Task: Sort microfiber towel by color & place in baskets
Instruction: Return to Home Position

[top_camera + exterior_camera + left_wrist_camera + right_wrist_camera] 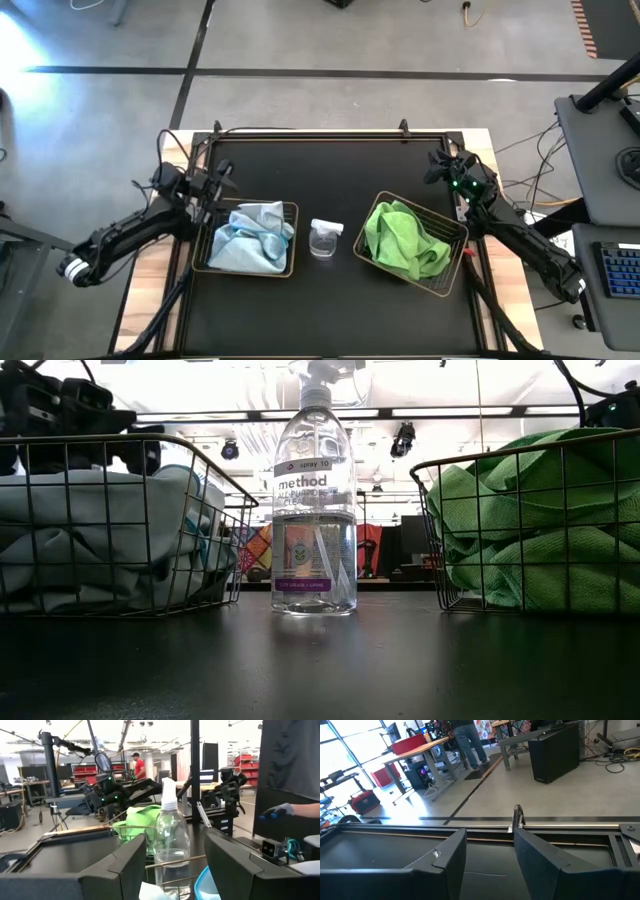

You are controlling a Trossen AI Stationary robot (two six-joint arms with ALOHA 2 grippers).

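Now blue towels fill the left basket, left of centre; green towels fill the right basket. Your left tool and right tool hover beside them, spread and empty. Pull back low and either could snag a rim or topple the bottle.

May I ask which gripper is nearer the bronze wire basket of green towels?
Right. The right gripper hangs just off the bronze wire basket; the left gripper is beside the other basket.
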